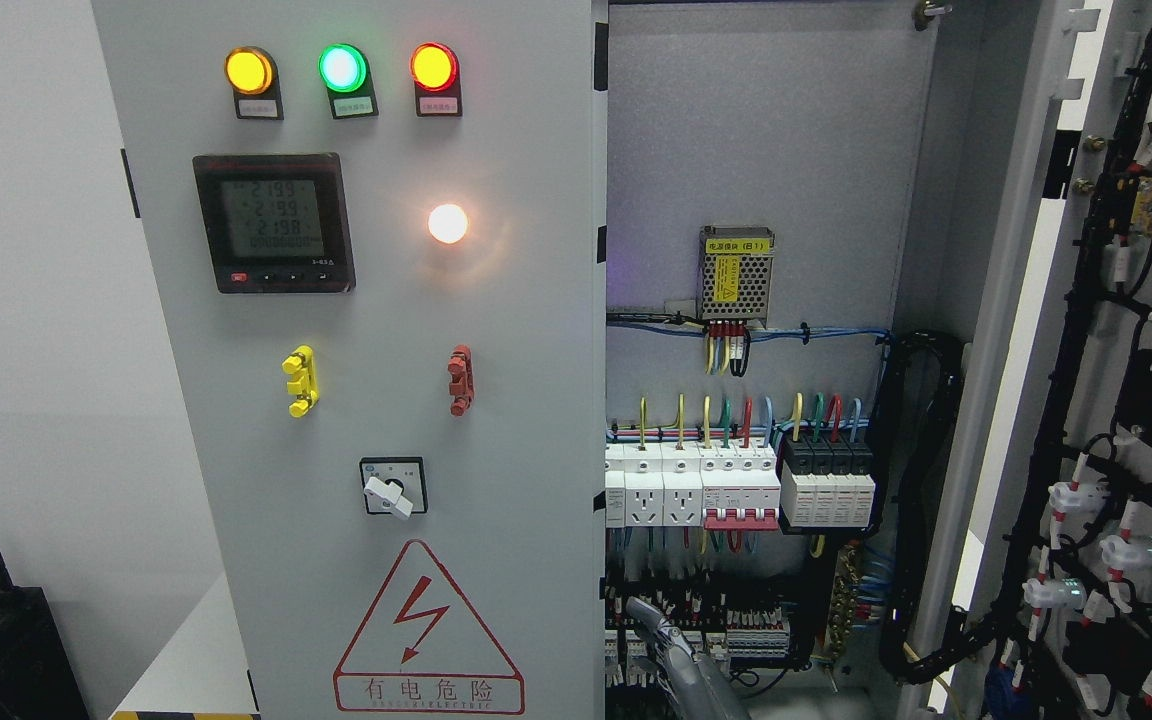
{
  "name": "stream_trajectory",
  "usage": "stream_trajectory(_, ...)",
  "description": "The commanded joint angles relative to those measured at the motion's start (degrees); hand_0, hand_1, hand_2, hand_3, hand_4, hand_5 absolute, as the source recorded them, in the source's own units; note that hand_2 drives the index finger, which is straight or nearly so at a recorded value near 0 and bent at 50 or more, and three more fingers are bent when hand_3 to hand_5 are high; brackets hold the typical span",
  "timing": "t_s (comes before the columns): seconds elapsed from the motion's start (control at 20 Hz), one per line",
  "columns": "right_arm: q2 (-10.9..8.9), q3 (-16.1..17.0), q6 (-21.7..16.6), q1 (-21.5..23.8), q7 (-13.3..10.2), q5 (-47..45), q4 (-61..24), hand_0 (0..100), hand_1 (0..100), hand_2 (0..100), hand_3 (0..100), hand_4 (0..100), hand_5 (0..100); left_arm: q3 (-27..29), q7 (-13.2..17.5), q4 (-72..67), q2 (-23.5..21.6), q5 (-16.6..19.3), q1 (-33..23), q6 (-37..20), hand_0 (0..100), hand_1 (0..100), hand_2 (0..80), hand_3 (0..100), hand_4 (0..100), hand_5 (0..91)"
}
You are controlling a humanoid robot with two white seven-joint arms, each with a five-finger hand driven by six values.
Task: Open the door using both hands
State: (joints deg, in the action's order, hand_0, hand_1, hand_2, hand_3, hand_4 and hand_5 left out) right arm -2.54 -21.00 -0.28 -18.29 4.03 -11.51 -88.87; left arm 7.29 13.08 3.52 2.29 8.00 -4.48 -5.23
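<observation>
the tall grey metal left door [376,400] of the electrical cabinet fills the left and centre of the frame, shut, carrying four round lamps, a black digital meter [273,222] and a red-edged warning triangle [428,630]. the grey right door [1126,400] stands swung open at the right edge, baring white breakers [736,485]. a grey robot hand [681,660] shows at bottom centre before the wiring; whether its fingers are spread or curled cannot be told, nor from which side its arm comes.
</observation>
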Motion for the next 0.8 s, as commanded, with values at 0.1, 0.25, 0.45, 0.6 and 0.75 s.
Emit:
stream_trajectory(0.1, 1.05, 1.7, 0.3, -2.3, -0.2, 0.0, 4.4, 0, 0, 0, 0, 0, 0, 0.0, 0.0, 0.0, 0.0, 0.0, 0.0, -0.1, 0, 0, 0.0, 0, 3, 0.0)
stream_trajectory(0.25, 1.05, 2.1, 0.4, -2.7, -0.2, 0.0, 4.9, 0, 0, 0, 0, 0, 0, 0.0, 0.0, 0.0, 0.0, 0.0, 0.0, -0.1, 0, 0, 0.0, 0, 3, 0.0)
stream_trajectory(0.45, 1.05, 2.1, 1.2, -3.7, -0.2, 0.0, 5.1, 0, 0, 0, 0, 0, 0, 0.0, 0.0, 0.0, 0.0, 0.0, 0.0, -0.1, 0, 0, 0.0, 0, 3, 0.0)
stream_trajectory(0.6, 1.14, 2.1, 1.5, -4.8, -0.2, -0.1, 6.1, 0, 0, 0, 0, 0, 0, 0.0, 0.0, 0.0, 0.0, 0.0, 0.0, -0.1, 0, 0, 0.0, 0, 3, 0.0)
stream_trajectory(0.75, 1.05, 2.0, 1.8, -5.8, -0.2, -2.4, 6.5, 0, 0, 0, 0, 0, 0, 0.0, 0.0, 0.0, 0.0, 0.0, 0.0, 0.0, 0, 0, 0.0, 0, 3, 0.0)
